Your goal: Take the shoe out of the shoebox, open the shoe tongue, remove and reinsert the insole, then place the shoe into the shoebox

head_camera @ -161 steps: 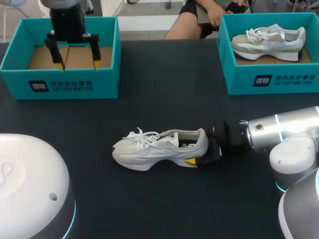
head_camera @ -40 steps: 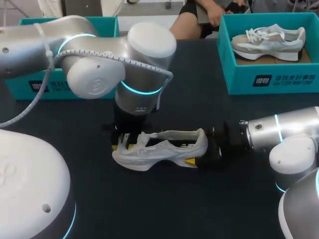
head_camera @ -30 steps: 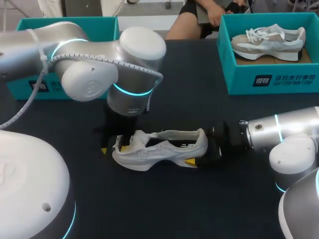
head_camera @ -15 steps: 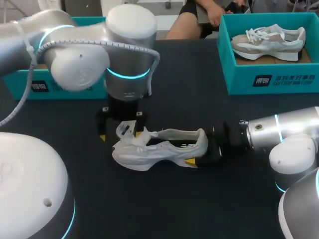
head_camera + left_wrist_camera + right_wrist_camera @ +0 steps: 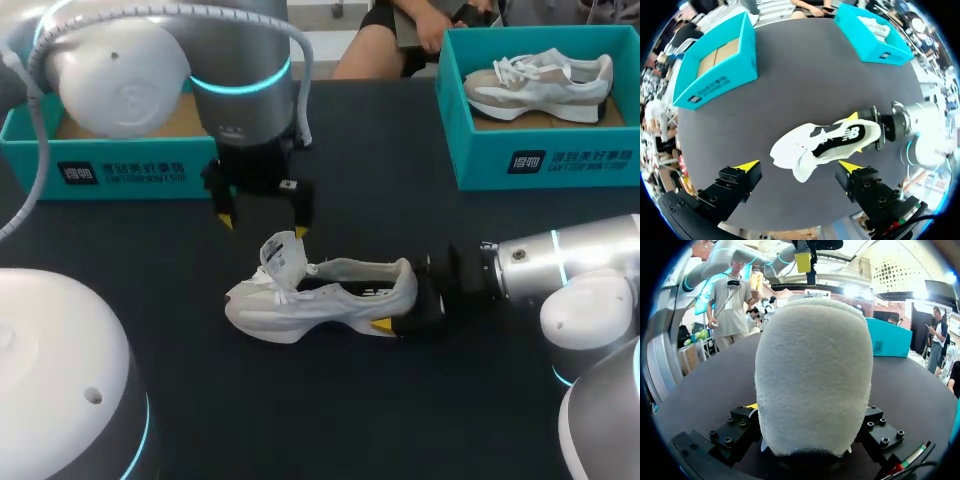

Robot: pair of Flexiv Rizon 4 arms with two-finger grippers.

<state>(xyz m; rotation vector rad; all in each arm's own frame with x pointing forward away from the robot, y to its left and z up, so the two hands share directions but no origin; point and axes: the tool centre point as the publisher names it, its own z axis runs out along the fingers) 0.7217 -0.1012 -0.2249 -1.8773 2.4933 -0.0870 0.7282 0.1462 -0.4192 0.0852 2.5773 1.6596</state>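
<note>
Dark tabletop bears two boxes, two shoes; our left claw, spread wide, has risen off the tongue of the near shoe, whose heel our right claw clamps.

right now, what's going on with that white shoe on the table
The right gripper is shut on the heel of the white lace-up sneaker, which stands on the black table. The left gripper hovers open above its toe end. The tongue stands flipped up; the insole is not yet out. The empty teal cardboard shoebox sits behind.
</note>
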